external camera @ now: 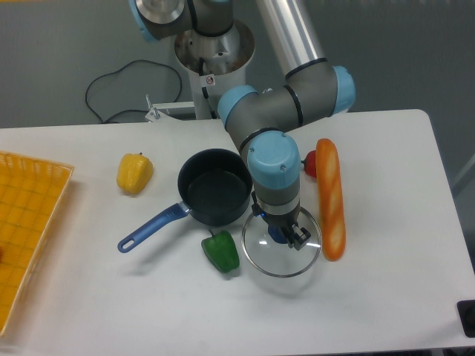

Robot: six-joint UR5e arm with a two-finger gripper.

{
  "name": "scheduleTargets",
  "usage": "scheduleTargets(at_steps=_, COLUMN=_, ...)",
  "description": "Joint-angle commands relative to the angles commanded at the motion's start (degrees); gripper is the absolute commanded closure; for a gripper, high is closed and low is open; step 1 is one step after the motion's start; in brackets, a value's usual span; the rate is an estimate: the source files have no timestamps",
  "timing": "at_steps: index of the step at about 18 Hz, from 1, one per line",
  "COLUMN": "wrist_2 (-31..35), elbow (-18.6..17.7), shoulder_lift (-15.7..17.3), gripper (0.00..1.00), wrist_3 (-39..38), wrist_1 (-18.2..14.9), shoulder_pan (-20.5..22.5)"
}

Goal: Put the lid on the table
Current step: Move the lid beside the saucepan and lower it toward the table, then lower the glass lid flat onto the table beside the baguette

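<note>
From my remote station, I watch the UR5e arm reach down over the middle of the white tabletop (pixel 386 297), its gripper (pixel 286 235) pointing straight down onto the centre of the lid (pixel 282 254). The glass disc with its thin silver rim lies low over the tabletop, near the front edge of the scene, and I cannot tell whether it rests flat or hangs just above the surface. The gripper sits where the knob would be, hiding it; I cannot tell whether the fingers are clamped on it or apart.

Just behind and to the left of the lid stands the dark saucepan (pixel 215 194), uncovered, its blue handle angling toward the near left. A green pepper (pixel 221 252) lies just left of the lid's rim, and a yellow pepper (pixel 134 172) sits farther left. A long loaf of bread (pixel 331 199) runs near to far just right of the lid, with a small red object (pixel 310 165) beside its far end. A yellow-orange mesh tray (pixel 22 237) occupies the left edge.
</note>
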Motion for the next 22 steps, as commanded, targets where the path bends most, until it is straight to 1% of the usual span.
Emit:
scheduleTargets(at_steps=10, wrist_2=0.0, elbow=0.4, shoulder_lift=-1.0, gripper=0.37, wrist_3=0.0, wrist_1=0.0, shoulder_pan=0.3)
scheduleTargets(at_steps=14, wrist_2=0.1, elbow=0.4, shoulder_lift=-1.9, gripper=0.38, wrist_3=0.0, wrist_1=0.3, shoulder_pan=0.3)
scheduleTargets(at_steps=22, wrist_2=0.1, elbow=0.4, shoulder_lift=-2.2, gripper=0.37, wrist_3=0.0, wrist_1=0.3, shoulder_pan=0.4)
